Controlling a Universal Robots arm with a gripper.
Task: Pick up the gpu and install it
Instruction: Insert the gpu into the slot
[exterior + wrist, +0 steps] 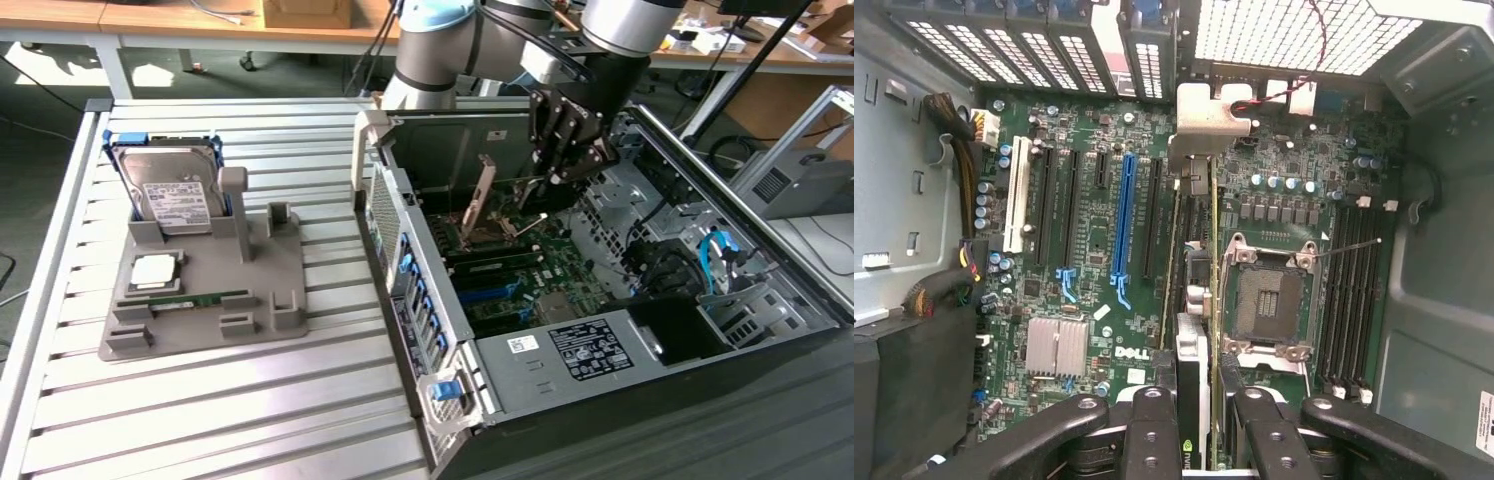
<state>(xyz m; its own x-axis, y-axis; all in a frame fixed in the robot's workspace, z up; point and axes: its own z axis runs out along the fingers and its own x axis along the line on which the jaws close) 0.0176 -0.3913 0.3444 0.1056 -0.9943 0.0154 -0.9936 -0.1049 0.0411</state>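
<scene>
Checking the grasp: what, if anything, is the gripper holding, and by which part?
The gpu, clamped between the gripper's jaws at the end away from its silver bracket.

The arm (pixel 627 25) above the computer case (pixel 424 300) is cut off by the picture's upper edge, and one corner of the case runs off the lower edge. Inside the case, the gpu (pixel 1213 260) shows edge-on in the wrist view, so its face cannot be made out. The fingers (pixel 1152 430) of the gripper (pixel 1199 440) run out of frame there. The print on the case's dark label (pixel 594 350) and on the hard drive (pixel 171 195) beside the case is too small to read.
</scene>
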